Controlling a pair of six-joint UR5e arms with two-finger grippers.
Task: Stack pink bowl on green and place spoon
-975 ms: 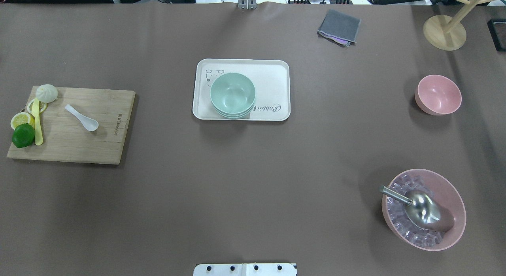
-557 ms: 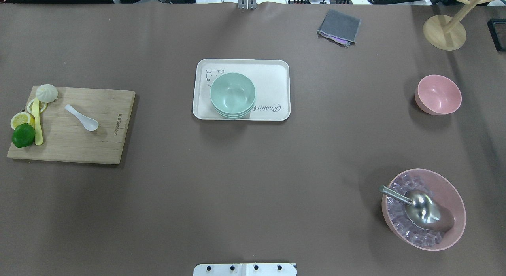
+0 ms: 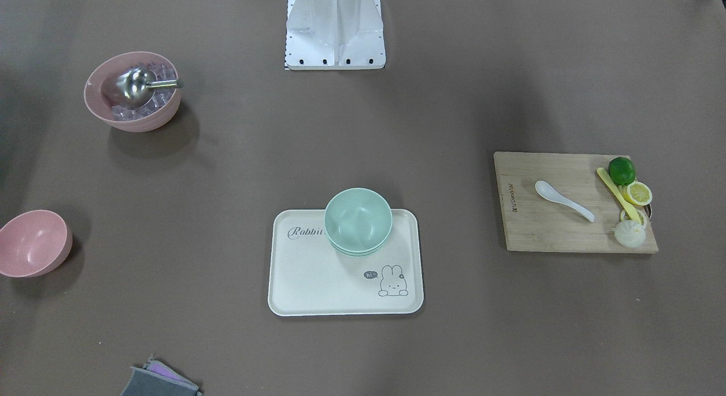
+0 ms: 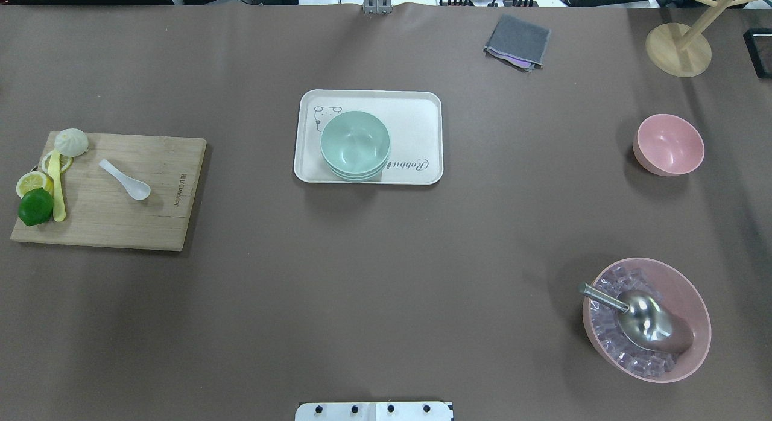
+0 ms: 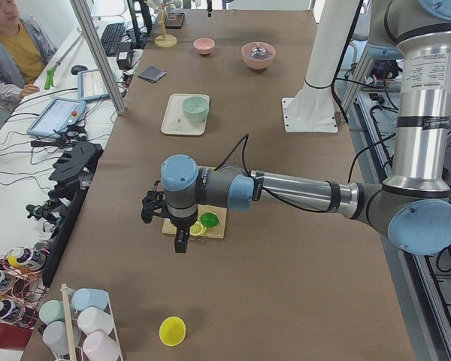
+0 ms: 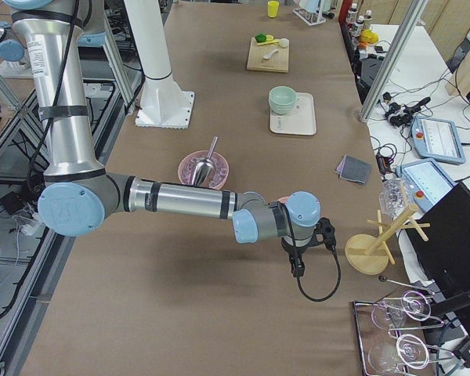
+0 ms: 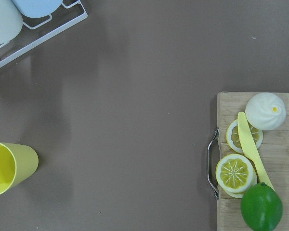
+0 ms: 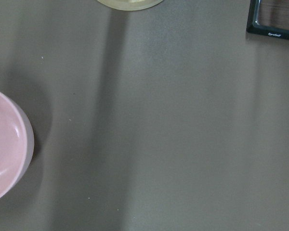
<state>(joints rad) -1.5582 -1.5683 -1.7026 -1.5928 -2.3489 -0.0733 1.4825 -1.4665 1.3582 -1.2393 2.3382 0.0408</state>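
Observation:
The small pink bowl [image 4: 668, 145] stands empty at the table's right; it also shows in the front view [image 3: 31, 243] and at the left edge of the right wrist view [image 8: 5, 149]. The stacked green bowls [image 4: 355, 145] sit on a white tray [image 4: 416, 113] mid-table. A white spoon [image 4: 125, 180] lies on the wooden cutting board [image 4: 120, 228] at the left. My left gripper [image 5: 182, 242] hovers beyond the board's outer end. My right gripper [image 6: 298, 268] hovers beyond the pink bowl. Both show only in side views; I cannot tell whether they are open or shut.
A large pink bowl [image 4: 693, 360] with ice and a metal scoop stands at front right. A lime [image 4: 35, 206], lemon slices, a bun and a yellow knife lie on the board's left end. A grey cloth [image 4: 517, 41] and a wooden stand [image 4: 678, 49] are at the back. A yellow cup [image 7: 9, 168] stands off the left end.

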